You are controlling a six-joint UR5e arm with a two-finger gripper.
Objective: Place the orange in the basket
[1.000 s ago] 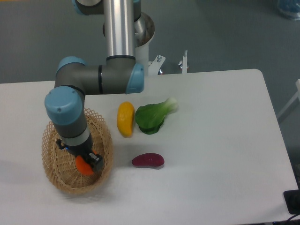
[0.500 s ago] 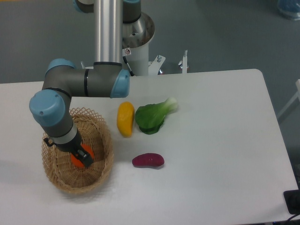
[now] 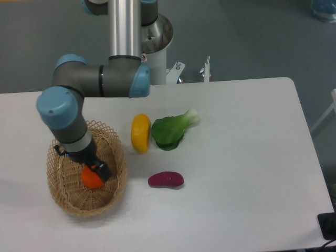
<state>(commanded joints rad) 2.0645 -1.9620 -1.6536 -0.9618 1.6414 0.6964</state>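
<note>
Camera view: gripper (opening hidden) touches the small round orange inside the tan wicker basket; lifting now would leave it there.

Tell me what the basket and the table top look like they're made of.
Basket: apparently woven wicker or rattan, light tan, matte, with visible strands and an open lattice rim. Table top: smooth white sheet, probably laminate or painted board; slight sheen, rounded corner, no grain visible.

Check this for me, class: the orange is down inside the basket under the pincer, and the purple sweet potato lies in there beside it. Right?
Not quite. In the camera view the orange is inside the basket at the pincer, but the purple sweet potato lies on the table, outside the basket.
</note>
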